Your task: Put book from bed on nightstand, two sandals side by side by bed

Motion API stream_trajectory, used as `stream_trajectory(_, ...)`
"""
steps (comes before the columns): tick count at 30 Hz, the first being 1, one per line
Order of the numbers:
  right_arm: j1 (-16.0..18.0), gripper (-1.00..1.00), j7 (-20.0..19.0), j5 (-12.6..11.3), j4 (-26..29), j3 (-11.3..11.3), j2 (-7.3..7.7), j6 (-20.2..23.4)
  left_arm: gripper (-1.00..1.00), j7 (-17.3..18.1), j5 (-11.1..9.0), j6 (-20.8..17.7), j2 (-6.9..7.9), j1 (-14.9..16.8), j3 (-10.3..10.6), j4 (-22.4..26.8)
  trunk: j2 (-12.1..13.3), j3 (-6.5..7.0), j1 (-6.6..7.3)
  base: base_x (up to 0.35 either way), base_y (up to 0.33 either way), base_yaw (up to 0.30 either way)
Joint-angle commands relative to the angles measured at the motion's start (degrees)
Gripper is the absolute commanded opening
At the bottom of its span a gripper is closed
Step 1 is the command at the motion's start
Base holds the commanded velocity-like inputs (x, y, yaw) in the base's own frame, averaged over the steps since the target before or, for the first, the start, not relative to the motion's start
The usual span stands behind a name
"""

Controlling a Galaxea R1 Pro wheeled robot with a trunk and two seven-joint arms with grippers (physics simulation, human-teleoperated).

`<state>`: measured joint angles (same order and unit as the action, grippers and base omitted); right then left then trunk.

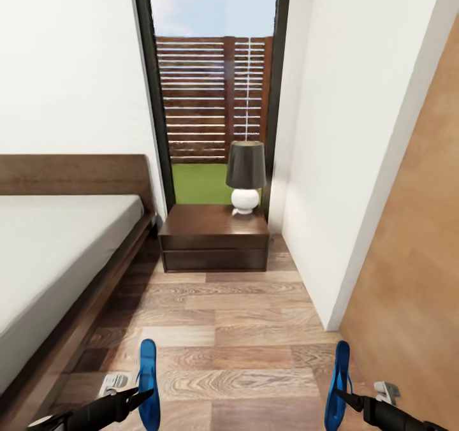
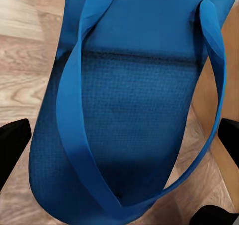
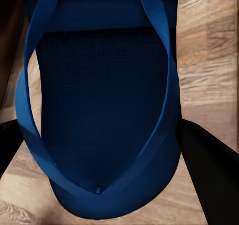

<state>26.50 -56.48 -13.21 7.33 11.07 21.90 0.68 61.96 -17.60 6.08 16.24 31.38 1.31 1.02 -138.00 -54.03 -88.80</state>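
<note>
Bedroom, wood-plank floor (image 1: 255, 329). 2 blue sandals, each held edge-up above the floor: left sandal (image 1: 148, 383) clamped in the left gripper (image 1: 141, 395), near the bed (image 1: 57, 252) frame's long side; right sandal (image 1: 338, 386) clamped in the right gripper (image 1: 343, 395), near the wooden door (image 1: 414, 278). Nightstand (image 1: 213, 236) at the bed's head corner, below the window (image 1: 213, 99), carrying 1 lamp (image 1: 246, 176).

You're looking into a home bedroom: a low bed (image 1: 57, 252) is lying at your nine o'clock, a nightstand (image 1: 213, 236) carrying a lamp (image 1: 246, 177) is standing at twelve, under a tall window (image 1: 213, 99)
</note>
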Motion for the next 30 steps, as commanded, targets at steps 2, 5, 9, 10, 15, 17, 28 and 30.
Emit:
stream_trajectory(2, 0.04, -1.0, -0.21, 0.11, -0.03, 0.45, -0.01, 0.11, -1.0, 0.09, -0.06, 0.6, -0.01, 0.01, 0.01, -0.06, -0.02, -0.06, -0.02, 0.321, -0.103, 0.0)
stream_trajectory(5, 0.04, -1.0, -0.21, 0.11, -0.03, 0.45, -0.02, 0.11, -1.0, 0.09, -0.06, 0.6, 0.0, 0.04, 0.01, -0.06, -0.02, -0.06, -0.02, 0.321, -0.102, 0.0)
stream_trajectory(9, 0.04, -1.0, -0.21, 0.11, -0.03, 0.45, -0.02, 0.11, -1.0, 0.09, -0.06, 0.6, 0.02, 0.05, 0.01, -0.06, -0.02, -0.06, -0.02, 0.321, -0.102, 0.0)
stream_trajectory(10, 0.04, -1.0, -0.21, 0.11, -0.03, 0.45, -0.02, 0.11, -1.0, 0.09, -0.06, 0.6, 0.02, 0.05, 0.01, -0.06, -0.02, -0.06, -0.02, 0.321, -0.102, 0.0)
stream_trajectory(15, 0.04, -1.0, -0.15, 0.11, -0.03, 0.45, -0.02, 0.11, -1.0, 0.09, -0.06, 0.62, 0.02, 0.06, 0.01, -0.06, -0.02, -0.06, -0.02, 0.321, -0.102, 0.0)
stream_trajectory(17, 0.04, -1.0, -0.13, 0.11, -0.03, 0.45, -0.02, 0.11, -1.0, 0.09, -0.06, 0.61, 0.02, 0.04, 0.01, -0.06, -0.02, -0.06, -0.02, 0.321, -0.102, 0.0)
stream_trajectory(28, 0.04, -1.0, -0.14, 0.11, -0.03, 0.45, 0.0, 0.11, -1.0, 0.09, -0.06, 0.65, 0.02, 0.06, 0.01, -0.06, -0.02, -0.06, -0.02, 0.251, -0.069, 0.05)
stream_trajectory(30, 0.04, -1.0, -0.13, 0.11, -0.03, 0.45, 0.0, 0.11, -1.0, 0.09, -0.06, 0.67, 0.02, 0.02, 0.01, -0.06, -0.02, -0.06, -0.02, 0.02, -0.004, 0.221)
